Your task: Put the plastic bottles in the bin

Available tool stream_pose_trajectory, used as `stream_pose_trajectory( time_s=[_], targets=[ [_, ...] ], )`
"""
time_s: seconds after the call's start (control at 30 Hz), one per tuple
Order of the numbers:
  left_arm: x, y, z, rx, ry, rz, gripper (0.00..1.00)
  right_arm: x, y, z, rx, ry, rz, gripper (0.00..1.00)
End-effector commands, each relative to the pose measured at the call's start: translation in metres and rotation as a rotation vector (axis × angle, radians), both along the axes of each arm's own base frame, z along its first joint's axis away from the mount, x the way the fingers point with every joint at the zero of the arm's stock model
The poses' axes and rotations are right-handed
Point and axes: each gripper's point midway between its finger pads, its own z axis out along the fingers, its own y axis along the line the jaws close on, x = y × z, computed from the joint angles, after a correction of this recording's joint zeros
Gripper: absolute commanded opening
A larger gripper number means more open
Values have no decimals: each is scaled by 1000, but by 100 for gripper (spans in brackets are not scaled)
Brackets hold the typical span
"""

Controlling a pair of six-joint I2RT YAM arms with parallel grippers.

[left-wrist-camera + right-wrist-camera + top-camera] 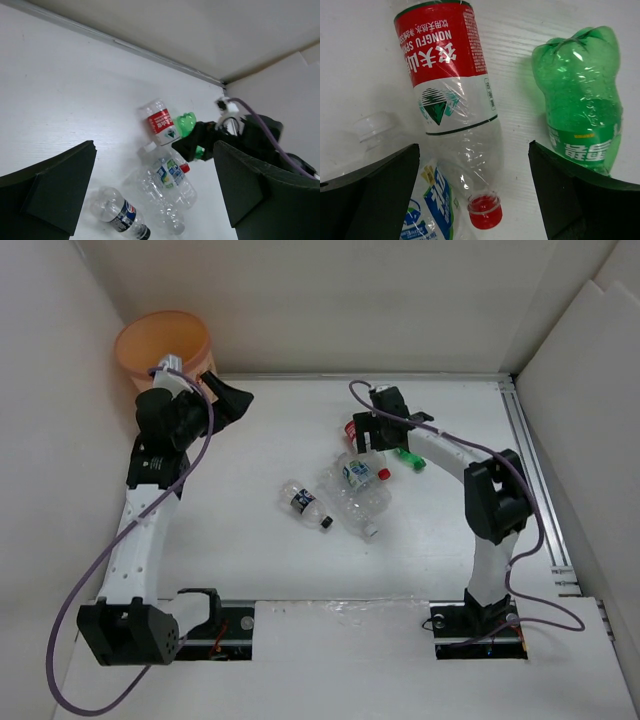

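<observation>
- Five small plastic bottles lie on their sides in a loose cluster on the white table, right of centre. All are outside the bin.
- Red-label bottle [447,90]: clear, crumpled, with a red cap.
- Green bottle [582,100]: translucent green, its lobed base showing. It lies just beside the red-label one.
- Blue-white bottle [358,473]: clear, with a white cap. It rests against the red-label bottle's neck end.
- Bare bottle [365,508]: clear and crushed, touching the blue-white one on its near side.
- Dark-label bottle [305,505]: clear, with a black cap. It lies slightly apart, to the left of the cluster.
- Bin [160,340]: a round, translucent orange bucket in the far left corner, well apart from the bottles.
- Right gripper [472,150]: fingers spread wide and holding nothing. It sits over the red-label bottle's neck, with one finger on either side; whether they touch it cannot be told.
- Left gripper [232,400]: fingers spread wide and empty, raised just beside the bin and pointing towards the bottles.
</observation>
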Motion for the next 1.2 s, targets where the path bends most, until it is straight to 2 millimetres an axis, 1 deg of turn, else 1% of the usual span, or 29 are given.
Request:
stream_pose_trajectory(
  time_s=[0.0, 0.07, 0.1, 0.17, 0.2, 0.23, 0.27, 0.3, 0.33, 0.4, 0.43, 0.5, 0.53, 0.57, 0.63, 0.67, 0.73, 0.8, 0.83, 0.87, 0.9, 0.93, 0.97, 1.0, 1.03, 1.07, 1.1, 1.13, 1.17],
  targets=[
    [-38, -13, 48, 30, -163, -104, 100, 20, 16, 13, 34, -47, 45, 93],
    [-49, -15, 44, 48, -145, -129, 100, 21, 19, 2, 31, -25, 52, 91],
    [-52, -16, 36, 56, -132, -140, 100, 25, 15, -1, 27, -17, 42, 91],
    [-61, -16, 32, 68, -129, -142, 100, 26, 17, -17, 22, 11, 48, 89],
    [-60, -15, 19, 79, -108, -145, 100, 28, 18, -19, 21, 14, 48, 88],
    [-63, -15, 16, 78, -98, -145, 100, 26, 20, -31, 24, 39, 47, 86],
    [-62, -13, 9, 92, -85, -135, 100, 29, 21, -31, 25, 37, 47, 86],
    [-63, -12, 7, 100, -78, -137, 100, 26, 21, -37, 24, 56, 53, 83],
    [-63, -12, 1, 99, -64, -138, 100, 30, 18, -33, 28, 47, 44, 80],
    [-60, -11, -8, 100, -42, -130, 100, 29, 18, -45, 19, 68, 43, 77],
    [-60, -11, -13, 99, -30, -130, 100, 27, 18, -46, 23, 79, 50, 73],
    [-52, -9, -25, 101, 2, -120, 100, 30, 17, -51, 28, 90, 48, 73],
    [-50, -9, -33, 99, 25, -121, 100, 30, 17, -51, 28, 90, 48, 69],
    [-46, -10, -35, 90, 32, -119, 100, 31, 17, -49, 28, 89, 48, 64],
    [-38, -10, -49, 75, 82, -118, 100, 29, 18, -54, 30, 101, 53, 52],
    [-37, -13, -52, 58, 90, -126, 100, 33, 20, -46, 38, 83, 54, 31],
    [-32, -16, -49, 30, 70, -137, 100, 34, 20, -28, 51, 52, 55, 16],
    [-29, -29, -46, 15, 72, -156, 100, 39, 21, -4, 68, 10, 44, 16],
    [-24, -35, -50, 21, 88, -163, 100, 40, 21, 14, 82, -22, 45, 13],
    [-23, -52, -48, 31, 80, -191, 100, 41, 22, 29, 92, -45, 46, 11],
    [-19, -61, -38, 37, 62, -204, 100, 41, 22, 42, 99, -62, 46, 11],
    [-17, -73, -34, 33, 54, -220, 100, 39, 23, 61, 121, -92, 56, 8],
    [-11, -86, -35, 36, 47, -243, 100, 37, 25, 73, 135, -105, 65, 7],
    [-15, -107, -31, 34, 28, -297, 100, 33, 30, 83, 166, -112, 93, 3],
    [-14, -119, -20, 17, 0, -331, 100, 29, 27, 104, 196, -135, 106, 0],
    [-9, -131, -16, -4, -28, -364, 100, 21, 30, 111, 215, -136, 140, 0],
    [-12, -145, -14, -10, -36, -412, 100, 15, 33, 121, 263, -145, 179, 0],
    [-11, -152, -1, -25, -63, -435, 100, 11, 30, 127, 288, -157, 194, 0],
    [-7, -155, 3, -29, -75, -444, 100, 1, 28, 153, 329, -200, 211, 0]
  ],
)
